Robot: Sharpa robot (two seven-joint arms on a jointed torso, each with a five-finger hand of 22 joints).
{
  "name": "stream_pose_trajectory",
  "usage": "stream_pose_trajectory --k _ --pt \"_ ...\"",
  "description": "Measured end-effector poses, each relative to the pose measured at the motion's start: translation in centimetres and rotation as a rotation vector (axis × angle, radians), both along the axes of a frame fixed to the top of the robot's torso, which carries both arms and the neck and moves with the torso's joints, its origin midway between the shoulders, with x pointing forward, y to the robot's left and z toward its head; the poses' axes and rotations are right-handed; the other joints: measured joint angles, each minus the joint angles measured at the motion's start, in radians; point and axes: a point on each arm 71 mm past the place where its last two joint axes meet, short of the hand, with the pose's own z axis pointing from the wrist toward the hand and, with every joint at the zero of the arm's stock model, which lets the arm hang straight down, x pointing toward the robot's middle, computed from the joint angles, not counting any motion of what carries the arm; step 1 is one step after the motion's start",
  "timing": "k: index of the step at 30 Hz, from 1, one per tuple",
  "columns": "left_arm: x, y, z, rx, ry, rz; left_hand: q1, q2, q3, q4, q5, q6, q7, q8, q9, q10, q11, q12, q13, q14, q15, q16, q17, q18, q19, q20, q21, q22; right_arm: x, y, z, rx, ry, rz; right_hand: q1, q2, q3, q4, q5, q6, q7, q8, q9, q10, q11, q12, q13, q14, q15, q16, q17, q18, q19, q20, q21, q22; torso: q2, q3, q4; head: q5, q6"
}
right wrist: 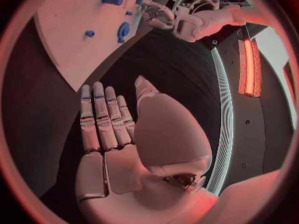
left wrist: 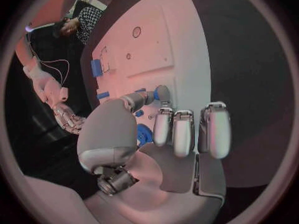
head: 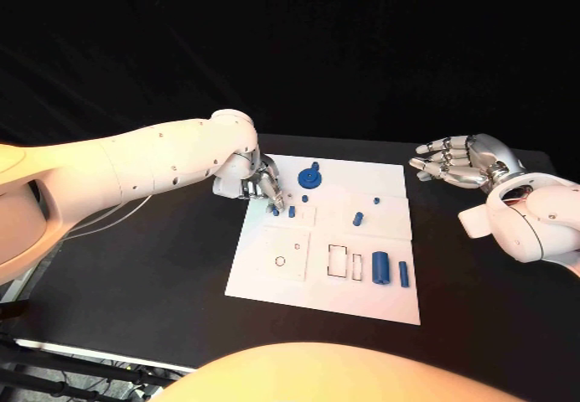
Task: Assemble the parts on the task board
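Several small blue parts sit on the white task board (head: 281, 285) in the middle of the black table (head: 145, 276): a round knobbed piece (head: 311, 177) near its far edge, a short peg (head: 358, 219) mid-board, and two cylinders lying (head: 380, 268) side by side near the right edge. The left hand (head: 256, 182) reaches over the board's far left corner, fingertips (head: 277, 203) down at a small blue peg (head: 292, 212); whether it grips the peg cannot be told. The right hand (head: 465, 162) hovers off the board's right side over the table, fingers apart and loosely curled, holding nothing.
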Motion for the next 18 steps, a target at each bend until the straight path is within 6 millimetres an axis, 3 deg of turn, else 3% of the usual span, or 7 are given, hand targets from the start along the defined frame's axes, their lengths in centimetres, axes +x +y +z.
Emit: stream_pose_trajectory --k 10,18 --pt "-0.02 0.06 0.0 0.001 -0.001 0.002 -0.017 -0.007 0.003 -0.016 0.0 0.002 -0.001 -0.006 -0.004 0.0 0.0 0.0 0.0 0.0 0.0 0.0 0.0 0.0 0.0 0.0 0.0 0.0 0.0 0.0 0.0 0.0 0.0 0.0 0.0 0.0 0.0 0.0 0.0 0.0 0.0 0.0 0.0 0.0 0.0 0.0 0.0 0.0 0.0 0.0 0.0 0.0 0.0 0.0 0.0 0.0 0.0 0.0001 -0.0001 0.0 0.0" --pt "-0.02 0.25 -0.01 0.001 -0.002 0.007 -0.032 -0.021 -0.055 0.013 -0.011 0.002 -0.01 -0.008 -0.007 0.0 0.0 -0.004 0.0 0.004 -0.004 0.0 0.0 0.0 0.0 0.0 0.0 0.0 -0.01 0.02 0.0 0.0 0.0 0.001 0.0 0.0 0.0 0.0 0.0 0.0 0.0 0.0 0.0 0.0 0.0 0.0 0.0 0.0 0.0 0.0 0.0 0.0 0.0 0.0 0.0 0.0 0.0 0.0001 -0.0001 0.0 0.002"
